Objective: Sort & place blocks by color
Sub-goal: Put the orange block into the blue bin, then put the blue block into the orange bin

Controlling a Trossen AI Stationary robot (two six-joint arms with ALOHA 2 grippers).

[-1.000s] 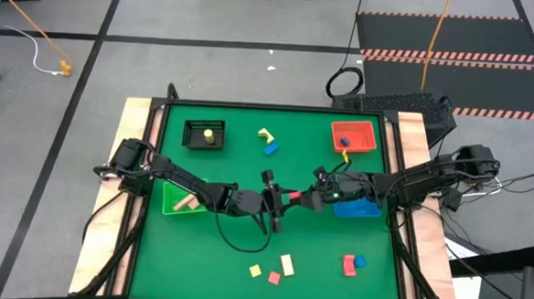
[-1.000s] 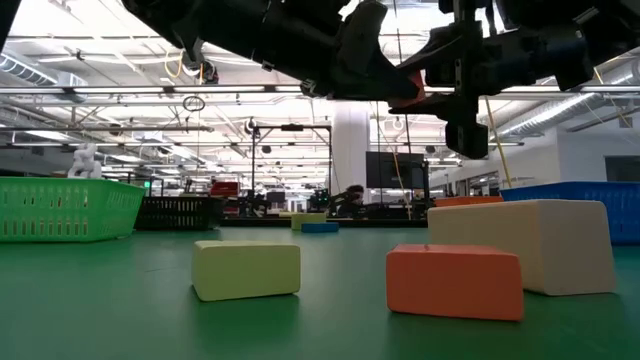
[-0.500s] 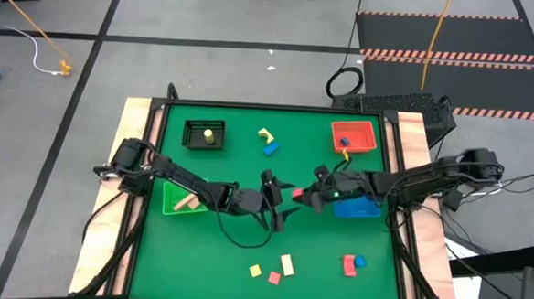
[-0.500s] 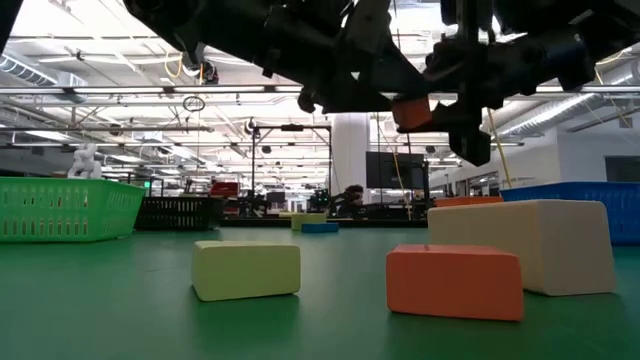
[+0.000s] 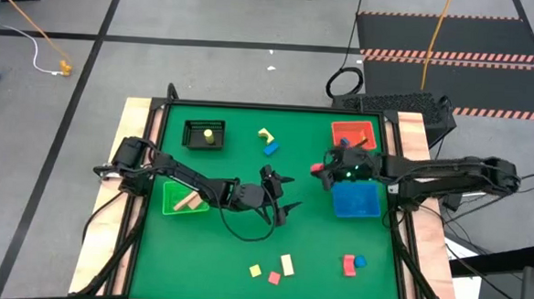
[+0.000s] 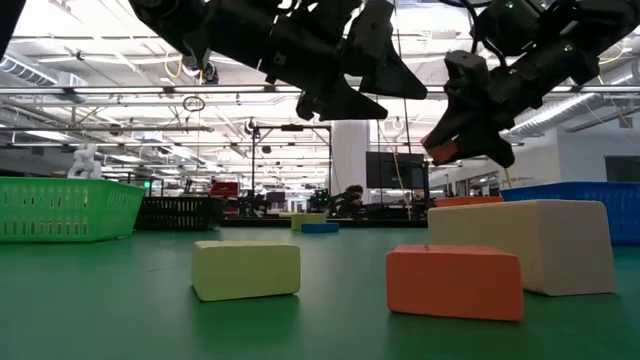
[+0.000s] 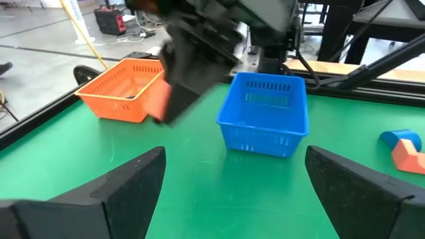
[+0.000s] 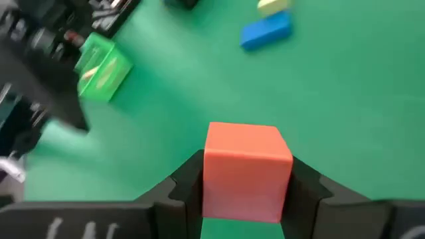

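1. Right gripper (image 5: pixel 318 170): fingers clamped on a red block (image 8: pixel 246 169), one finger each side. Held up in the air, off the table.
2. In the high view that block (image 5: pixel 315 169) sits just beside the red bin (image 5: pixel 371 129), near its front-left corner, w/ the blue bin (image 5: pixel 356 199) close by on the other side.
3. Left gripper (image 5: pixel 281 194): fingers spread wide apart, nothing btwn them. Mid-table, raised, pointing toward the right gripper.
4. Other blocks on the green table (image 5: pixel 234 258):
 - yellow one (image 5: pixel 208 135) in the black bin (image 5: pixel 204 134)
 - tan bar (image 5: pixel 186 201) in the green bin (image 5: pixel 184 198)
 - yellow (image 5: pixel 265 134) + blue (image 5: pixel 270 149) pair toward the back
 - front edge: yellow (image 5: pixel 255 271), red (image 5: pixel 274 278), cream (image 5: pixel 287 264) close together
 - red (image 5: pixel 348 264) + blue (image 5: pixel 360 261) touching, front right.
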